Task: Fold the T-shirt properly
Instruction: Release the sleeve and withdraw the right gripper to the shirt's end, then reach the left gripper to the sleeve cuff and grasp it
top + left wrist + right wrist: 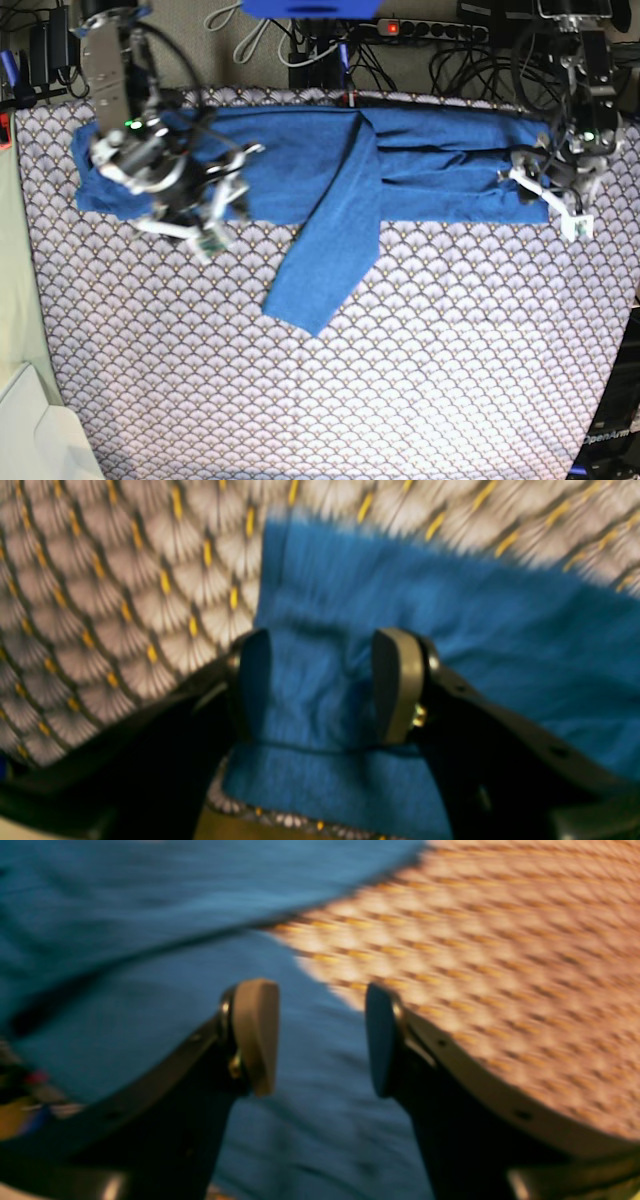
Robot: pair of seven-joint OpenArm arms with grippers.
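The blue T-shirt (440, 165) lies as a long band across the far part of the table, with one sleeve (325, 260) trailing diagonally toward the middle. My left gripper (560, 205) is at the band's right end. In the left wrist view it (325, 680) stands open, with wrinkled T-shirt (450, 605) fabric lying between and under its fingers. My right gripper (220, 215) hovers over the band's left end. In the blurred right wrist view it (320, 1040) is open above the T-shirt (125, 900), holding nothing.
The scallop-patterned tablecloth (400, 380) covers the whole table and shows beside the cloth in both wrist views. A power strip and cables (430, 30) run behind the far edge. A white object (30, 430) sits off the table's left front.
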